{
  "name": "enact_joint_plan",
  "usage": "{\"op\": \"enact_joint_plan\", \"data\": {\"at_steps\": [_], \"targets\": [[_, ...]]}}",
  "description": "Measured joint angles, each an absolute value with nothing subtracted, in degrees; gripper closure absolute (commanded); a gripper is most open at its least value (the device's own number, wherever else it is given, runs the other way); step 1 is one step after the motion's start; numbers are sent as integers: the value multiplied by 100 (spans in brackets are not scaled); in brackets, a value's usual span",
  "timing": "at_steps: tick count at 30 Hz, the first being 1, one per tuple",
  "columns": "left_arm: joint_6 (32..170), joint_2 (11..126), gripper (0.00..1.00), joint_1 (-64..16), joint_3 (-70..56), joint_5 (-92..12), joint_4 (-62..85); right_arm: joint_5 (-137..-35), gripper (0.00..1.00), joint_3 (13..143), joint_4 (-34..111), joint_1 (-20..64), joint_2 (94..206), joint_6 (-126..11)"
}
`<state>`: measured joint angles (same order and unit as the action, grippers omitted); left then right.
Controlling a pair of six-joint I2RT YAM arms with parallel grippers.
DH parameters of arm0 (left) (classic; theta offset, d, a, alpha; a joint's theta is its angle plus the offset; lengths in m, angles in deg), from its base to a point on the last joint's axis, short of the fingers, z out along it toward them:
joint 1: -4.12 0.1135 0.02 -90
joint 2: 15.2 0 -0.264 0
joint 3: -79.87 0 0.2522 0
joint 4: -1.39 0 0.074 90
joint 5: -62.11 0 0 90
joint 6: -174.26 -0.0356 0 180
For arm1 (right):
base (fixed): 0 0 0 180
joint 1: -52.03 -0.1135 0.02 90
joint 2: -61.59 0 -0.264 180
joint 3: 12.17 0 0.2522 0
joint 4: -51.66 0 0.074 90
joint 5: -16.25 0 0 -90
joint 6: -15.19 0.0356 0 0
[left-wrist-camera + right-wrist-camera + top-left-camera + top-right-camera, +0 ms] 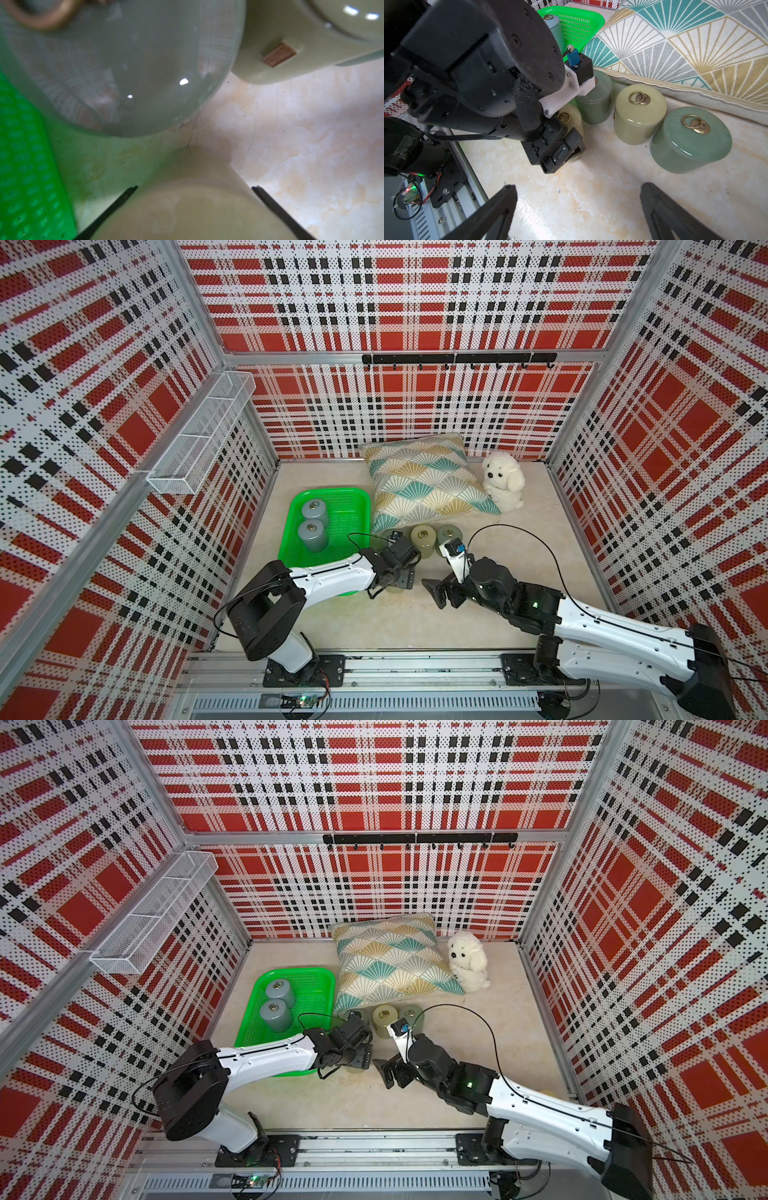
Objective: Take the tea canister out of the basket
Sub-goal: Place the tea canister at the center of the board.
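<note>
Tea canister (pixel 575 122), a glossy cream cylinder with brass ring, stands on the table (pixel 415 622) beside the green mesh basket (pixel 351 526), between jaws of the left gripper (pixel 194 187); if they press it, I cannot tell. Right gripper (pixel 578 187) is wide apart, holding nothing. A brown label (pixel 278 54) nearby is unreadable.

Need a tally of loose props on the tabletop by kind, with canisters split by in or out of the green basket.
Round lidded tea canisters inside the bright green perforated plastic basket: 2
Round lidded tea canisters out on the table: 4
Green basket: 1
Fan-patterned fabric pillow: 1
White plush dog: 1
Total: 9
</note>
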<state>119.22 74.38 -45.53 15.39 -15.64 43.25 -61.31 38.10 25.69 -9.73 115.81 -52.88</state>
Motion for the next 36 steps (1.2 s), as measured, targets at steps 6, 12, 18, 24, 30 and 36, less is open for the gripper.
{"op": "enact_joint_plan", "data": {"at_steps": [6, 12, 18, 24, 30, 36], "targets": [[11927, 7438, 8, -4590, 1539, -1566, 4264, -6131, 0, 3806, 2580, -973, 11603, -5288], [11966, 7434, 5, -4612, 1535, -1559, 4218, -6131, 0, 3806, 2584, -973, 11603, -5288], [12005, 7242, 1, -4634, 1327, -1496, 4456, -6131, 0, 3806, 2582, -973, 11596, -5290], [12027, 6689, 1, -4640, 752, -1288, 4773, -6177, 0, 3804, 2691, -973, 11410, -5332], [12021, 6280, 1, -4518, 308, -1092, 4972, -6378, 0, 3806, 3203, -973, 11329, -5483], [11977, 5954, 1, -3836, 276, -1022, 5189, -6570, 0, 3920, 3843, -973, 11775, -5721]]}}
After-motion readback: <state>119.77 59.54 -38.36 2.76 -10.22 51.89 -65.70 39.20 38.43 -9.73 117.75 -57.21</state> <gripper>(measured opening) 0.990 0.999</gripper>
